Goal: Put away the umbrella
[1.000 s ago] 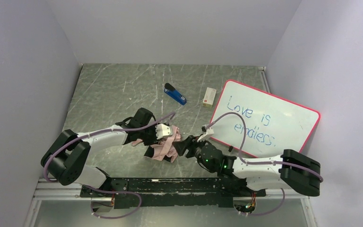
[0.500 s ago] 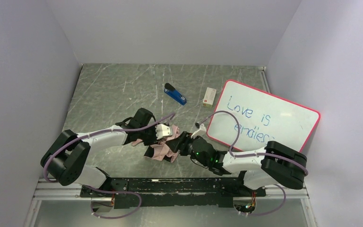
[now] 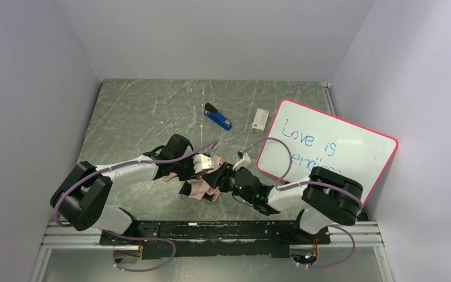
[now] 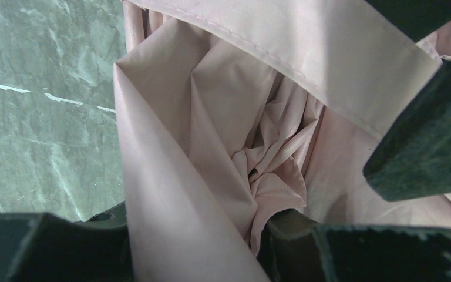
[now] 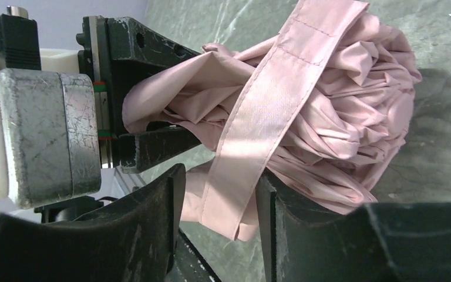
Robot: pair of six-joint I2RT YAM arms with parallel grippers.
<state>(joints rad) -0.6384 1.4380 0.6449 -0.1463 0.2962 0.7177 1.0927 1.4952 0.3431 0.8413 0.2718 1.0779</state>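
Observation:
The umbrella (image 3: 199, 188) is a crumpled pale pink bundle on the table near the front, between my two grippers. My left gripper (image 3: 207, 167) is shut on its fabric; in the left wrist view the pink folds (image 4: 211, 147) fill the space between the fingers (image 4: 47, 247). My right gripper (image 3: 223, 178) is at the bundle's right side and open. In the right wrist view the pink strap (image 5: 258, 123) hangs down between its fingers (image 5: 152, 229), and the bunched fabric (image 5: 352, 111) lies beyond. The handle is hidden.
A blue-and-black stapler (image 3: 218, 117) and a small white box (image 3: 260, 120) lie at the back middle. A pink-framed whiteboard (image 3: 329, 150) with writing lies on the right, close behind my right arm. Walls close in the table on three sides.
My right arm has swung left and reached in to the umbrella, and the strap now lies between its open fingers. The left gripper has kept its hold and place.

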